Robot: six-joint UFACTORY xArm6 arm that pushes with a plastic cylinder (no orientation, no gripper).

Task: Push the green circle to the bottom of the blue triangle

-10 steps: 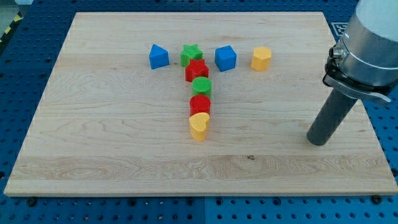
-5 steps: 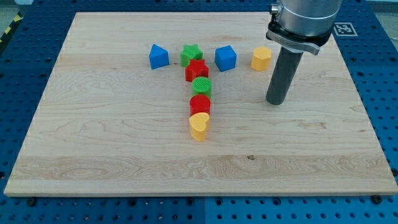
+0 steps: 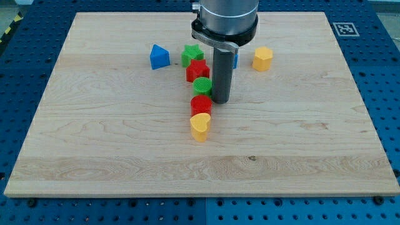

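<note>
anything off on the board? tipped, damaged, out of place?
Nothing stands out. All blocks sit flat on the board. My tip is just to the view's right of the green circle; the rod hides most of the blue cube.

I see a pale wooden board [image 3: 112, 150] with smooth, matt grain, matt plastic blocks such as the ridged green circle [image 3: 202, 86] and the blue triangle [image 3: 159, 57], and my tip [image 3: 220, 100] ending a dull dark rod.

my tip [image 3: 220, 102] – moved from view's right | now just beside green circle [image 3: 202, 86]
</note>
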